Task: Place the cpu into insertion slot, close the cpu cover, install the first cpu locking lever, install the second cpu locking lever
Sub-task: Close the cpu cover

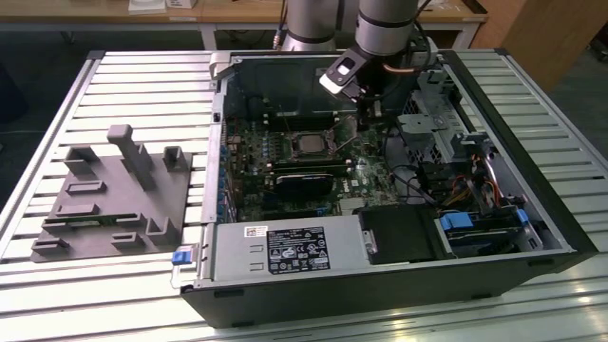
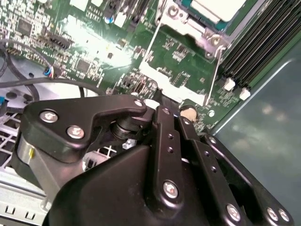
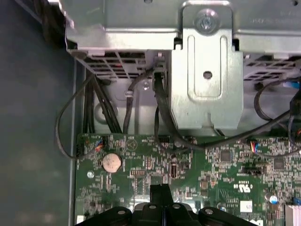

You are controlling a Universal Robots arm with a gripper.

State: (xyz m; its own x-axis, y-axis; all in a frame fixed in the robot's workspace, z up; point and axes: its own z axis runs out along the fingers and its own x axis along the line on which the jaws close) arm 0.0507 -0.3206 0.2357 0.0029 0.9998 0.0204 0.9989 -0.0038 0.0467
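your pincer (image 1: 372,108) looks clenched, with nothing in its grip. it hangs over the motherboard (image 3: 221,174), near the insertion slot (image 1: 287,146) and towards the exterior view's right of it. the cpu (image 1: 309,144) sits in that slot, apart from the pincer. the cpu cover (image 2: 186,21) stands open beside it.

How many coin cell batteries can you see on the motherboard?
1. The coin cell battery sits near a corner of the green motherboard, in the first wrist view. Others may be hidden under covered parts.
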